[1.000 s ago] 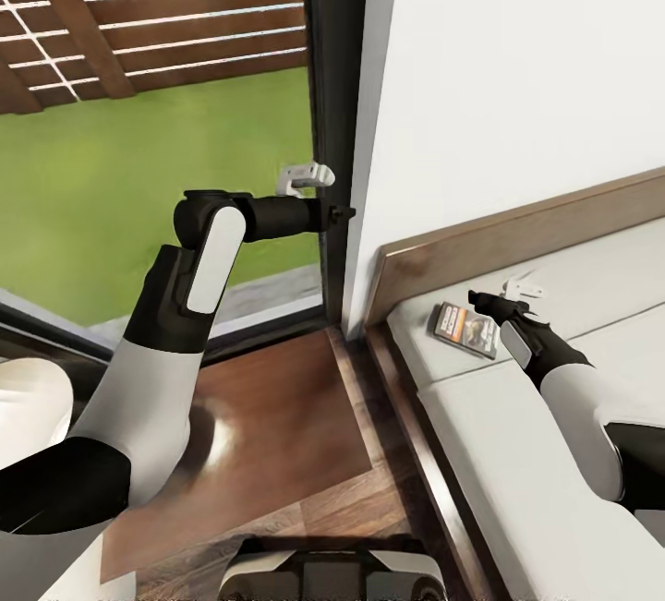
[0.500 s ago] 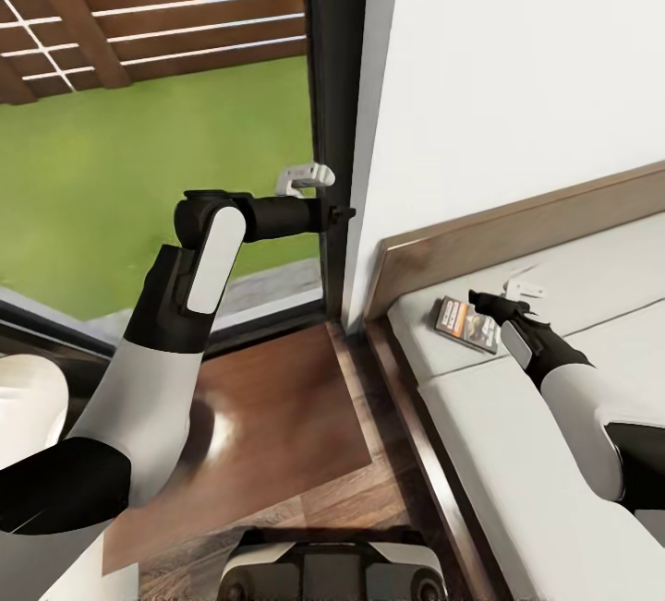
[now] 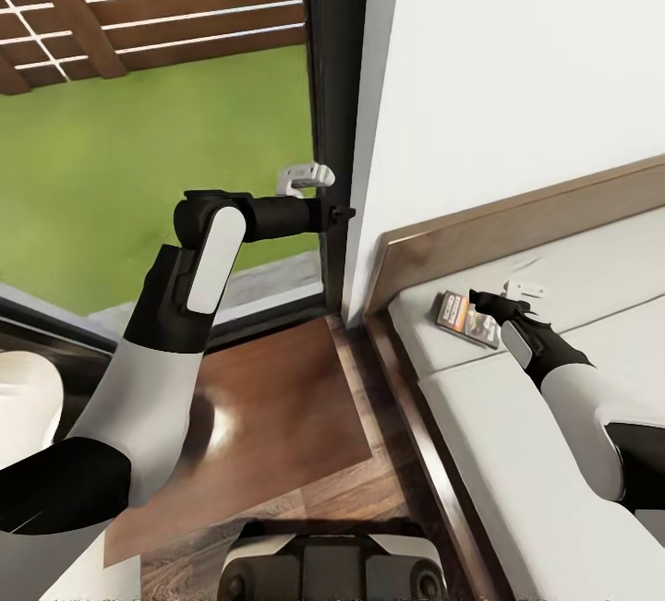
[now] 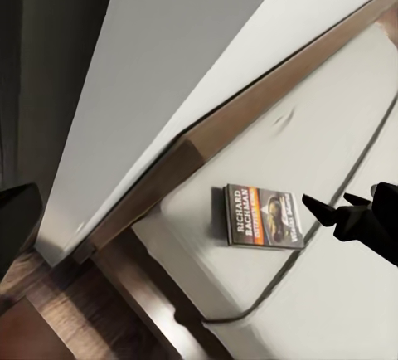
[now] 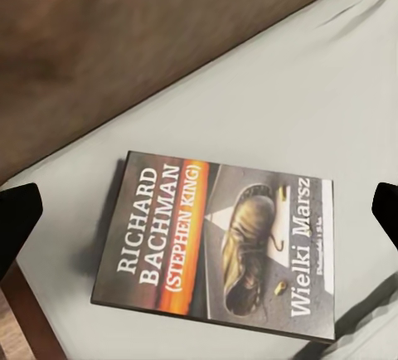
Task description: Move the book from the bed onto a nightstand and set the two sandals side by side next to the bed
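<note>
The book lies flat on the off-white mattress of the bed, near the corner by the brown headboard. Its cover has an orange band, white lettering and a shoe picture. My right gripper hovers at the book's right edge, open, fingertips spread wide either side of the book and touching nothing. From the left wrist the book shows with the right gripper just beside it. My left gripper is held up by the window frame, open and empty. The nightstand and sandals are out of view.
A tall dark-framed window with grass and a slatted fence stands left of the white wall. Wood-plank floor lies between the window and the bed's dark side rail. My base is at the bottom.
The whole view has shifted a little, so the camera moved. My right gripper now reaches slightly further over the book's right edge. The left arm holds its pose.
</note>
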